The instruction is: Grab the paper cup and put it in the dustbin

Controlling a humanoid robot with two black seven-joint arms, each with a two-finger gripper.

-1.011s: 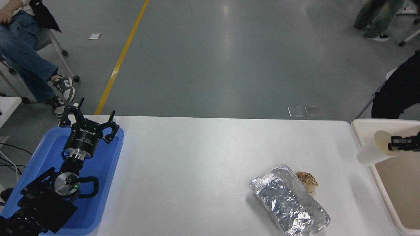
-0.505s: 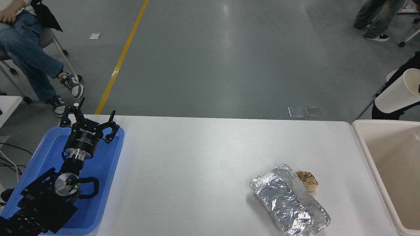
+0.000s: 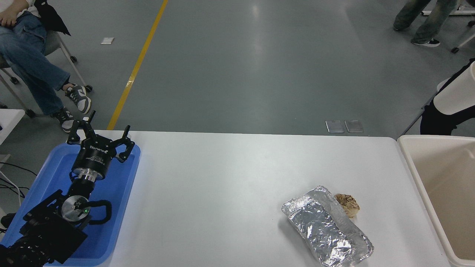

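Nearest on the white worktop lies a crumpled foil packet, and a brown paper ball touches its far side. At the lower left the left tool is parked over a blue tray with its fingers spread and nothing between them. At the right edge stands the dustbin, only partly in view. Farther, the paper cup hangs tilted high above the bin's far corner, half cut by the picture edge. The right tool is out of view, so I cannot tell how it holds the cup. I judge the cup is very light and thin-walled, easy to crush; a soft hold near the stiffer rolled rim seems best.
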